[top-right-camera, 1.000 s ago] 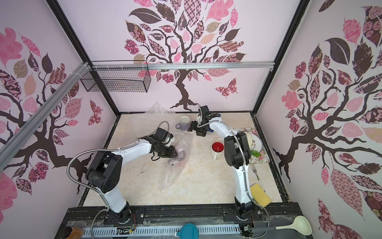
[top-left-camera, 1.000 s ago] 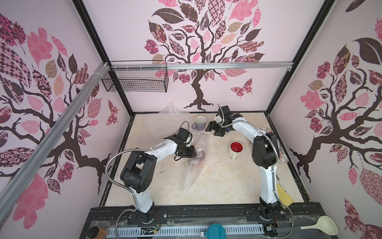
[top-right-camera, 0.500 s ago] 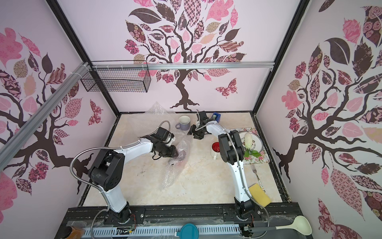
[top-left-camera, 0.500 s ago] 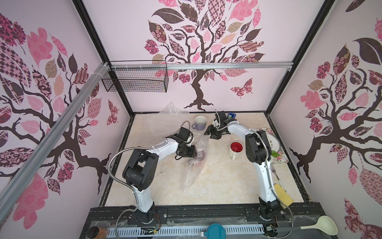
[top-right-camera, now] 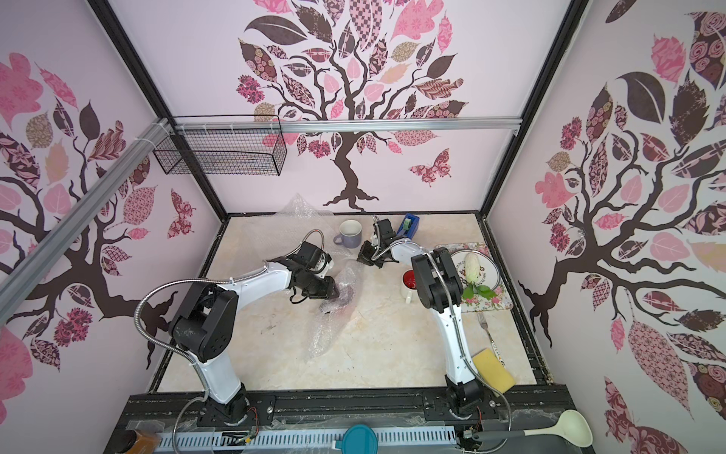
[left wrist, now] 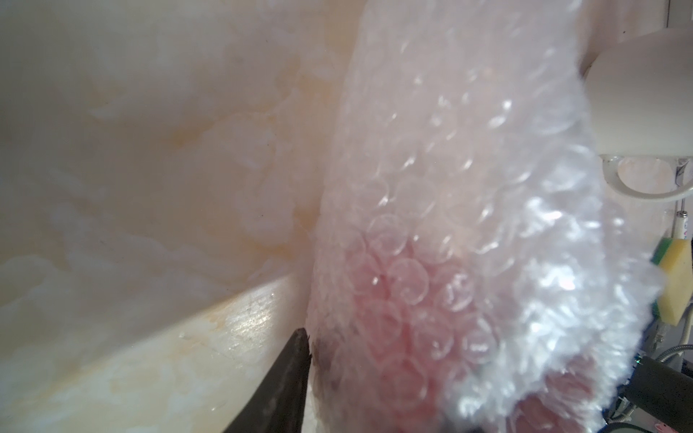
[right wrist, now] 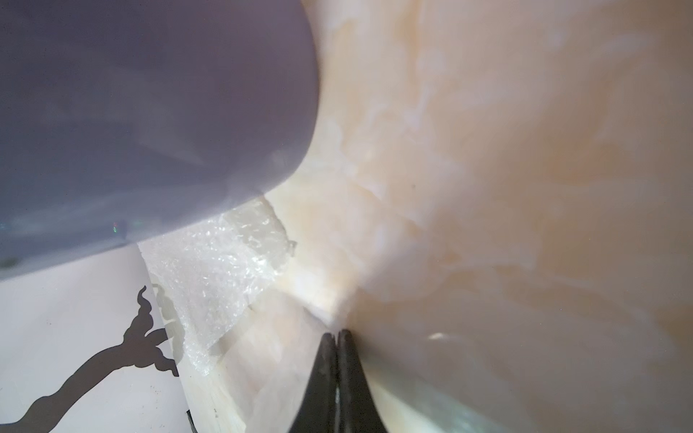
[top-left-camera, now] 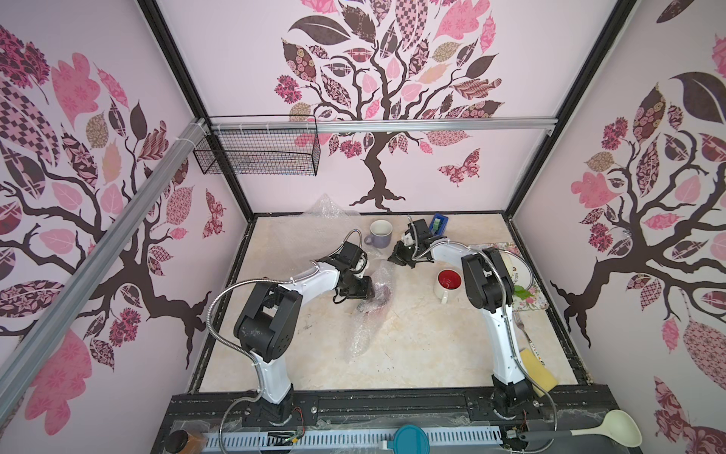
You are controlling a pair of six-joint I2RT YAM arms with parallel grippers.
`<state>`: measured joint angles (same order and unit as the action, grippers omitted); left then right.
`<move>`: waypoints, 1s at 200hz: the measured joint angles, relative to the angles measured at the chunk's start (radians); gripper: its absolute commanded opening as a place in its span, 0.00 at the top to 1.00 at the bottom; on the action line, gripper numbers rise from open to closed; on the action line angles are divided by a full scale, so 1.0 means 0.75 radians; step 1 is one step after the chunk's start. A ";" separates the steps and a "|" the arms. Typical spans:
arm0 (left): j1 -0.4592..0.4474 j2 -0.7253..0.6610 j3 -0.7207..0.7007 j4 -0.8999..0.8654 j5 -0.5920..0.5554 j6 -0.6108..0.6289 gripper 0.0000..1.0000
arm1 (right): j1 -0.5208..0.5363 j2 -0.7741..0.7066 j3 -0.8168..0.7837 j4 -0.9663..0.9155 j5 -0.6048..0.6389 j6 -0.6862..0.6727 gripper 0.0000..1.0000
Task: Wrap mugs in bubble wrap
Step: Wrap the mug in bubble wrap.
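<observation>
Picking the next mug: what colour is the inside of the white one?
Red. The white mug shows it best in a top view.

Tape dispenser (top-right-camera: 409,225) nr back wall; plate (top-right-camera: 490,276) on floral tray (top-right-camera: 495,302), fork (top-right-camera: 487,326), sponge (top-right-camera: 493,367) nearby.

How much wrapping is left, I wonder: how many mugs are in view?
3. A lavender mug stands at the back; a white mug with red inside stands right of centre; a red mug sits mid-table inside bubble wrap. Crumpled wrap at the back might hide more.
</observation>
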<state>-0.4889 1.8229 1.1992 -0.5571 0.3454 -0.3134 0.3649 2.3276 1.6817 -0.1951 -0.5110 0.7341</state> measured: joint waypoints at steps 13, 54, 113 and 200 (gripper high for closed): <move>0.000 0.003 0.008 -0.008 -0.002 0.000 0.60 | -0.001 -0.061 -0.092 0.052 0.001 0.010 1.00; 0.003 0.009 0.015 -0.019 -0.001 -0.002 0.60 | 0.001 -0.346 -0.352 0.250 -0.023 0.034 1.00; 0.009 0.040 0.055 -0.017 0.000 -0.017 0.60 | 0.022 -0.682 -0.718 0.572 -0.132 0.046 1.00; 0.009 0.054 0.100 -0.032 0.001 -0.041 0.60 | 0.136 -0.819 -0.795 0.566 -0.196 -0.058 1.00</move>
<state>-0.4824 1.8637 1.2739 -0.5808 0.3462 -0.3439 0.4667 1.7130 1.0855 0.2291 -0.6579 0.6903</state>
